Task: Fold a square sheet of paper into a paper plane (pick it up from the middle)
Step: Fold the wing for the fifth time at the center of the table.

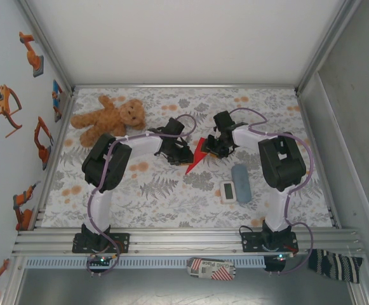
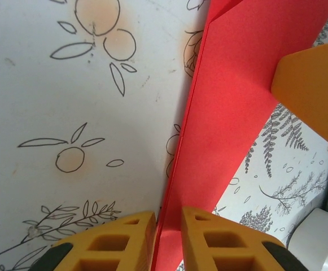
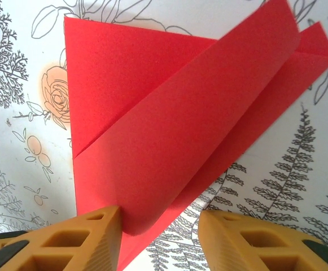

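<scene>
While the left gripper (image 2: pixel 167 219) pinches the red paper (image 2: pixel 231 113) along its crease, the right gripper (image 3: pixel 159 219), spread open, should flatten the curled flap (image 3: pixel 209 130).

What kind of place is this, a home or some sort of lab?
Most likely a robot lab test cell: two arms bolted to an aluminium rail, plain panel walls boxing in the table, and props like a teddy bear and a timer.

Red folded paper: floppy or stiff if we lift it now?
Likely floppy: the red folded paper has a raised flap curling softly, uncreased. Probably light, thin; a push may slide it on the tablecloth.
</scene>
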Motion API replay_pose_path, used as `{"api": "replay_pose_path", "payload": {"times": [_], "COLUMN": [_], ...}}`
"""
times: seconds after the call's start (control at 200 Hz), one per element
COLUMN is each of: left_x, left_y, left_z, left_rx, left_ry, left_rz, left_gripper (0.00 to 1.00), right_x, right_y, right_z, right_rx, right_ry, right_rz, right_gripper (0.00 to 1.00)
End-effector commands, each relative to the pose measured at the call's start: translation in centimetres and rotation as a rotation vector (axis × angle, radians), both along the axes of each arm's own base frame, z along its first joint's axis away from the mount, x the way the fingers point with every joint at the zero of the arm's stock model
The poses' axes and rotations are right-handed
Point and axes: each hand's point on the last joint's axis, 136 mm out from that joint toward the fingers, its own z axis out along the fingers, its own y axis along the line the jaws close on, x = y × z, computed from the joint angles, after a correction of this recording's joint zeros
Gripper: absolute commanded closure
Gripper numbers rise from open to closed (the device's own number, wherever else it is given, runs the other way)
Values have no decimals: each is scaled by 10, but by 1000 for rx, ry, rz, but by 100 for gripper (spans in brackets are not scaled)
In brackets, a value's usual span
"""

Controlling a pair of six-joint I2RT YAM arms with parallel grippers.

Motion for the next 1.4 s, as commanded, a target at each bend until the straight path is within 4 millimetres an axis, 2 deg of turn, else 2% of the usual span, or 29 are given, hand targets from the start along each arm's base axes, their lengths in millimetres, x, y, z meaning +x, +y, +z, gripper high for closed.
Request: {"api": "replay_pose_path", "payload": {"times": [0.0,0.391,0.576,0.701,0.851,0.982,1.062,1.207,1.287,1.397], "left_x": [-24,-30,-34,-37,-39,-38,-39,-40,-40,-40], "left_y": [46,57,61,64,68,67,66,65,66,66], "left_z": [-67,-73,-80,-84,-86,-87,-88,-87,-87,-88], "left_rx": [283,396,438,459,477,476,477,478,478,479], "left_ry": [82,93,105,113,118,118,120,120,121,120], "left_rz": [20,6,-2,-9,-14,-19,-24,-30,-29,-28], "left_gripper": [78,78,78,78,78,78,78,78,78,78], "right_x": [-52,-52,-46,-31,-4,10,13,8,4,-4], "right_y": [-47,-47,-39,-26,-10,-6,-10,-13,-4,10], "right_z": [-117,-117,-105,-77,-19,28,49,67,71,66], "right_rx": [-273,-268,-221,-143,-6,118,186,211,275,323], "right_ry": [191,193,168,102,-50,-161,-215,-290,-303,-283], "right_rz": [18,13,1,-10,-24,-27,-35,12,45,85], "right_gripper": [56,56,56,56,56,53,52,54,63,76]}}
